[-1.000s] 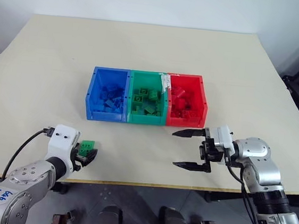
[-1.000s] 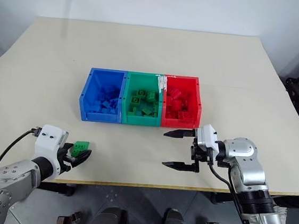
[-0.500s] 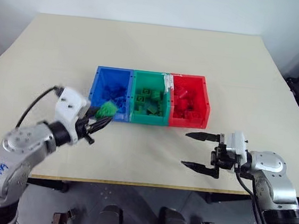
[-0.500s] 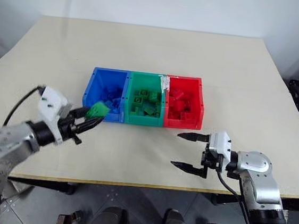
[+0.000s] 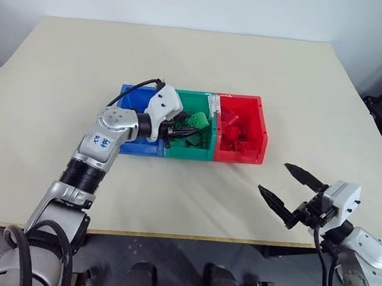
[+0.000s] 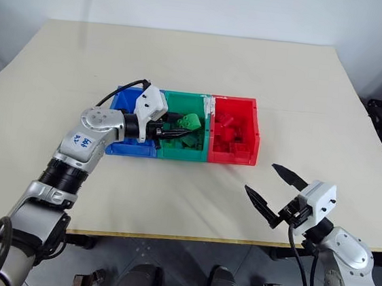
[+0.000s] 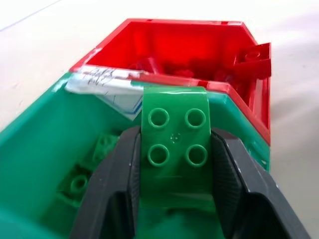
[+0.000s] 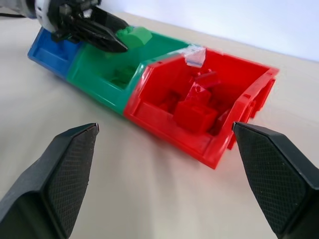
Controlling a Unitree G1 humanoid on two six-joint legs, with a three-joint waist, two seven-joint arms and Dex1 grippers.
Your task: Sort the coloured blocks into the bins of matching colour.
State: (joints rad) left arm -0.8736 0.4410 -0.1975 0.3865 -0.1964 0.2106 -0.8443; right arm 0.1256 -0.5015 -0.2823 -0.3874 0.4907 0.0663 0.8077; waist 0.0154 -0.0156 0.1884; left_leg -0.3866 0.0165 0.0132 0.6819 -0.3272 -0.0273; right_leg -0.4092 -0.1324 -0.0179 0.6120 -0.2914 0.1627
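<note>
While the left gripper (image 5: 184,133) reaches out over the green bin (image 5: 175,147), it has a green block (image 7: 175,138) pinched between its two black fingers (image 7: 115,189), studs showing, four of them in a square. That block hangs above the open top of the green bin, near the wall shared with the red bin (image 5: 259,147), and it is not touching the green blocks (image 7: 79,184) lying on the floor below it. A small white label (image 7: 107,88) sits on the rim just where the green and red bins meet. To the other side of the arm, the blue bin (image 5: 124,144) completes the row, all three joined and standing in the middle of the pale table (image 5: 186,60). Red blocks (image 8: 194,107) are piled inside the red bin. Over on the right, the right gripper (image 5: 289,196) hovers near the table's front edge, well apart from the bins, its jaws spread wide and nothing between them.
</note>
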